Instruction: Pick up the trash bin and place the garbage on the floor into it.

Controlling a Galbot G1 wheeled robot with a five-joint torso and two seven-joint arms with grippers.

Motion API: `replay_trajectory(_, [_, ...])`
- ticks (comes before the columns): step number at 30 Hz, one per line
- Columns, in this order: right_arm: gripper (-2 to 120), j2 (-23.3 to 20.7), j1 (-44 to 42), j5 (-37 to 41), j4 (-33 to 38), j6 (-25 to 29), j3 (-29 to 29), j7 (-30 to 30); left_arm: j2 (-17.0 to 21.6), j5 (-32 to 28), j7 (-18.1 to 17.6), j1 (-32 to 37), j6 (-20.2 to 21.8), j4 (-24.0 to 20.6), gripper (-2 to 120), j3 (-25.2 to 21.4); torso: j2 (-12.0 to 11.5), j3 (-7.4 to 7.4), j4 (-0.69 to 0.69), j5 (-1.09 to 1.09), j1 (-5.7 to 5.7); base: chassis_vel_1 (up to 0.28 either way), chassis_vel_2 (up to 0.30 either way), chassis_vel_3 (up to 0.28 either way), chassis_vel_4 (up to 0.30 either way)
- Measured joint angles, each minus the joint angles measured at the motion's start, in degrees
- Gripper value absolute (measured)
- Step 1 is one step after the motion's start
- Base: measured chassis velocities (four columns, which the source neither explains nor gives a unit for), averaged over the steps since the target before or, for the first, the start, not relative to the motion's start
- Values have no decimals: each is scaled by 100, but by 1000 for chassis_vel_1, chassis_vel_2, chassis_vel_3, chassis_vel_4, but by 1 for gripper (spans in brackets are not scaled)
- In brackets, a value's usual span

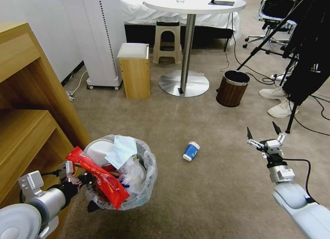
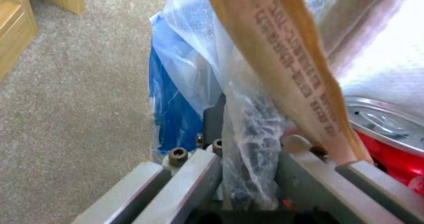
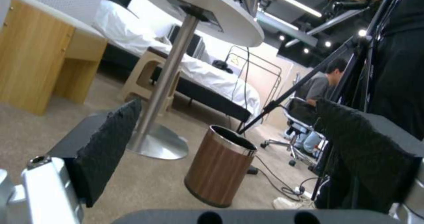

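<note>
Left end effector [image 1: 77, 178] clamped on full trash bin [image 1: 137, 194] rim; right end effector [image 1: 266, 137] spread wide, holding nothing; blue paper cup [image 1: 191, 151] lying on floor [image 1: 206, 191]

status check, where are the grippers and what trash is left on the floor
Left gripper shut on trash bin rim, bin held up, full. Right gripper open, empty, above carpet. Blue paper cup on its side on floor, nothing blocking it.

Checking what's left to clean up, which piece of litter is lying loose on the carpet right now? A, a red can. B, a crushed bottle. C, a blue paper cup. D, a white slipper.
C: the blue paper cup lies on its side on the floor, between the trash bin held by the left gripper and the open right gripper.
</note>
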Motion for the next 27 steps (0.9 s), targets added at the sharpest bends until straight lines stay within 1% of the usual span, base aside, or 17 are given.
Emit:
replay_trajectory(2, [100, 8, 1, 67, -40, 37, 74, -89, 51, 9, 2, -77, 11, 45, 0, 36, 0, 0, 1, 1, 0, 0, 0, 0, 0])
replay_trajectory(7, [100, 6, 70, 84, -82, 65, 23, -138, 80, 8, 37, -56, -9, 91, 0, 12, 0, 0, 1, 0, 0, 0, 0, 0, 0])
replay_trajectory(12, [100, 64, 202, 77, -157, 141, -99, -181, 87, 24, 74, -98, -26, 147, 0, 16, 0, 0, 0, 0, 0, 0, 0, 0, 0])
replay_trajectory(14, [100, 123, 373, -48, -241, 261, -205, -208, 67, 30, 82, -119, -26, 179, 0, 38, 0, 0, 4, 2, 0, 0, 0, 0, 0])
replay_trajectory(17, [100, 125, 409, -67, -244, 289, -251, -228, 60, 47, 84, -135, -26, 220, 0, 38, 0, 0, 1, -1, 0, 0, 0, 0, 0])
replay_trajectory(22, [100, 134, 390, -48, -159, 301, -262, -300, 34, 66, 102, -139, -27, 238, 0, 40, 0, 0, 1, 0, 0, 0, 0, 0, 0])
replay_trajectory(27, [100, 136, 334, 35, -57, 199, -247, -307, 14, 103, 117, -139, -28, 250, 0, 42, 0, 0, 1, 0, 0, 0, 0, 0, 0])
